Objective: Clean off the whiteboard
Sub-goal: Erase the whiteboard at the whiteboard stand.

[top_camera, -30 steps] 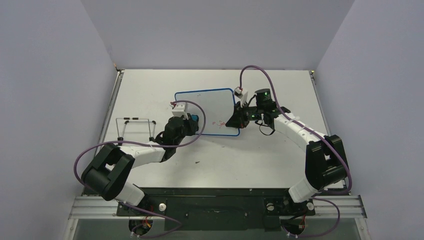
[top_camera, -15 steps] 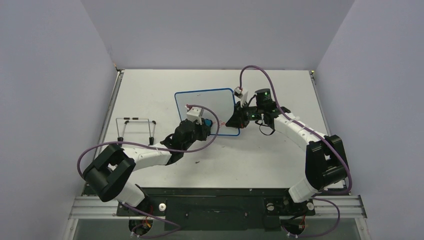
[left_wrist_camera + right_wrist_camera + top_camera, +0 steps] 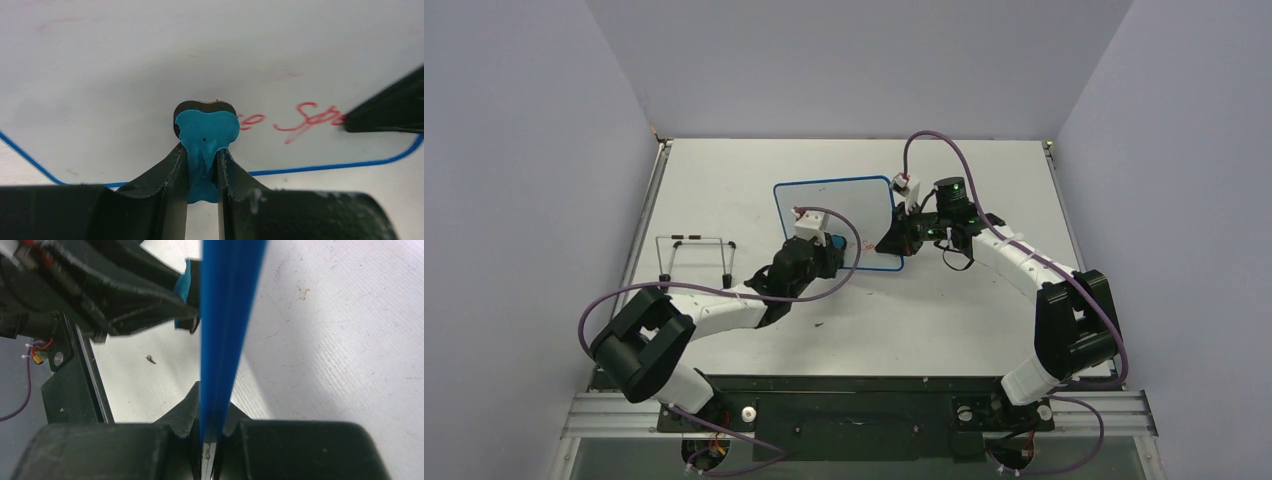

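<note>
Just eraser (image 3: 207, 131) against whiteboard (image 3: 125, 75); red writing (image 3: 295, 116)

Whiteboard (image 3: 150, 70) white with thin blue rim and red handwriting (image 3: 300, 116), eraser (image 3: 206, 134) teal-blue on black base, arms (image 3: 714, 300) white with black joints, cables (image 3: 927, 133) purple, table (image 3: 994, 170) off-white, walls (image 3: 524, 150) pale lavender.

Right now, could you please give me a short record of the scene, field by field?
left tool: shut on the blue eraser
eraser: against the whiteboard face, beside the writing
right tool: shut on the whiteboard's blue rim
red writing: unerased, between the eraser and the right tool
wire stand: on the table, left of the whiteboard, untouched
</note>
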### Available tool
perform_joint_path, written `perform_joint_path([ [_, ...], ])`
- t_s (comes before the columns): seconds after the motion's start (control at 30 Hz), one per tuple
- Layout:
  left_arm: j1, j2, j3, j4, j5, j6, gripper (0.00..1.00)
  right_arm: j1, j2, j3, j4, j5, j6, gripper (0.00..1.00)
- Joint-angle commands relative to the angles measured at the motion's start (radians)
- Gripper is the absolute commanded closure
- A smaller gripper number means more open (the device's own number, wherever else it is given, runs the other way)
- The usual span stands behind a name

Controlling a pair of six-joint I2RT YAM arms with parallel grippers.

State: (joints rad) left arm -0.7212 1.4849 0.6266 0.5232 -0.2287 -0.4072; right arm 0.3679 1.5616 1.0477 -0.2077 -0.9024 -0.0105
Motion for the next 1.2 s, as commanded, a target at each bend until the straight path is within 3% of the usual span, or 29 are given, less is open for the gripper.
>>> perform_joint_path([
  [0.0,-0.111,0.027,0.103,0.028,-0.034,-0.004,1.00,0.039,-0.012,0.002,-0.076,-0.055,-0.032,1.00],
  [0.27,-0.068,0.031,0.189,-0.107,-0.137,-0.022,1.00,0.039,-0.022,0.002,-0.077,-0.057,-0.031,1.00],
  [0.53,0.028,0.045,0.198,-0.157,-0.116,-0.049,1.00,0.040,-0.027,0.002,-0.077,-0.059,-0.031,1.00],
  [0.67,0.003,0.044,0.199,-0.130,-0.094,-0.051,1.00,0.039,-0.024,0.002,-0.078,-0.057,-0.031,1.00],
  [0.93,-0.156,0.103,0.140,0.027,-0.129,-0.092,1.00,0.039,-0.021,0.001,-0.077,-0.059,-0.032,1.00],
  [1.17,-0.104,0.088,0.088,0.045,-0.184,-0.088,1.00,0.039,-0.024,0.001,-0.076,-0.060,-0.031,1.00],
])
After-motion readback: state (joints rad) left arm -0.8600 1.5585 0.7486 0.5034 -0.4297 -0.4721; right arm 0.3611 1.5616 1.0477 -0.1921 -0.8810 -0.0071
